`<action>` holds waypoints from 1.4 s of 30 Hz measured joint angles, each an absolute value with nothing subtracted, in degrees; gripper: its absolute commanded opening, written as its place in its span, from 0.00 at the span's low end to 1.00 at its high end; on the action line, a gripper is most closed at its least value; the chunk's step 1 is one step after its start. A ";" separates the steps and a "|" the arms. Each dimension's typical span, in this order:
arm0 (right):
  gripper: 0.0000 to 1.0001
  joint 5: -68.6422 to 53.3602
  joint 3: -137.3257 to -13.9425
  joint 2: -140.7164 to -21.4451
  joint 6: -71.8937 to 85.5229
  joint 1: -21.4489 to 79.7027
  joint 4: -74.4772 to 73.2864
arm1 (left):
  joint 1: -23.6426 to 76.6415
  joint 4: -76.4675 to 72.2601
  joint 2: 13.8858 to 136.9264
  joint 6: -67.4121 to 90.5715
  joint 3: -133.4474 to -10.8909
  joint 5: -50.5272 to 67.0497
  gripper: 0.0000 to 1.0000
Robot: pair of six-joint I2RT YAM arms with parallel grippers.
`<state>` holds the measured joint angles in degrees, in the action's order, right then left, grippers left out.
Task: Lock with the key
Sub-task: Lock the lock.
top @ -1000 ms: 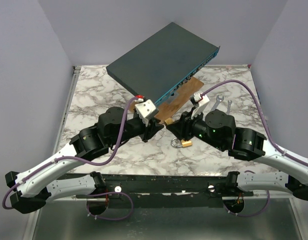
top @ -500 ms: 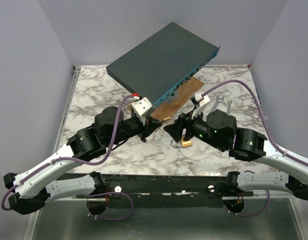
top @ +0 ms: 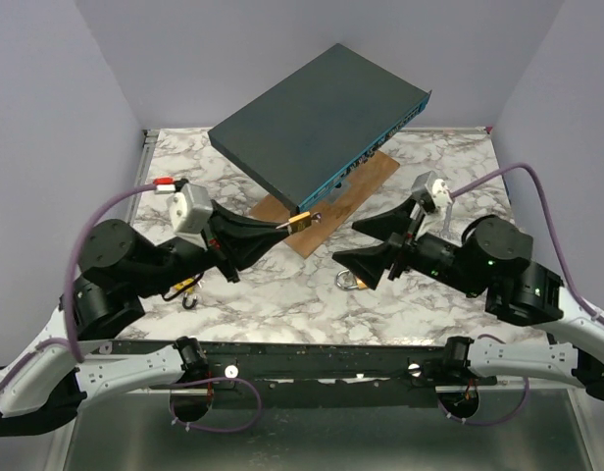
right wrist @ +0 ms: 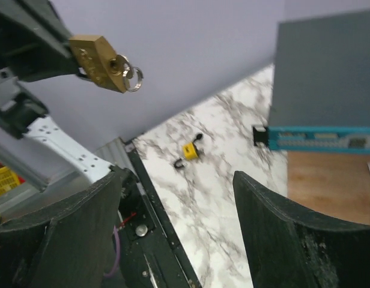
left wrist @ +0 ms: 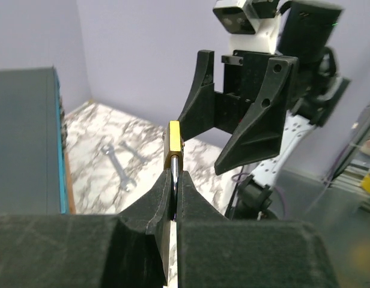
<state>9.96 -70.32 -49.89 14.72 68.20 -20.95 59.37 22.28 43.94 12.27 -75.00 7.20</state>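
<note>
My left gripper (top: 288,225) is shut on the steel shackle of a brass padlock (top: 300,220) and holds it in the air over the table's middle. In the left wrist view the padlock (left wrist: 174,144) sticks up edge-on from the closed fingertips (left wrist: 166,198). In the right wrist view the padlock (right wrist: 100,59) hangs at upper left with small key rings (right wrist: 131,73) at its keyhole end. My right gripper (top: 367,244) is open and empty, facing the padlock from a short distance; it also shows in the left wrist view (left wrist: 233,123). Its fingers (right wrist: 293,240) are wide apart.
A dark grey box (top: 317,118) rests tilted on a wooden board (top: 353,188) at the back. A silver shackle or ring (top: 345,281) lies under my right gripper. A small yellow lock (top: 189,287) lies at front left. Two wrenches (left wrist: 116,163) lie at the right.
Both arms have drawn apart and risen from the table's middle. The left gripper now holds the brass padlock up in the air, and the right gripper's jaws stand wide open.
</note>
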 measured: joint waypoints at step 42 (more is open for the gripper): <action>0.43 -23.53 -69.97 -52.60 15.46 68.20 -3.05 | 59.37 23.14 44.42 18.96 -75.07 28.77 0.00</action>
<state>-23.53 -69.97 -52.60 15.46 68.20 -3.05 59.37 23.14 44.42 18.96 -75.07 28.77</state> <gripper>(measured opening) 0.435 0.019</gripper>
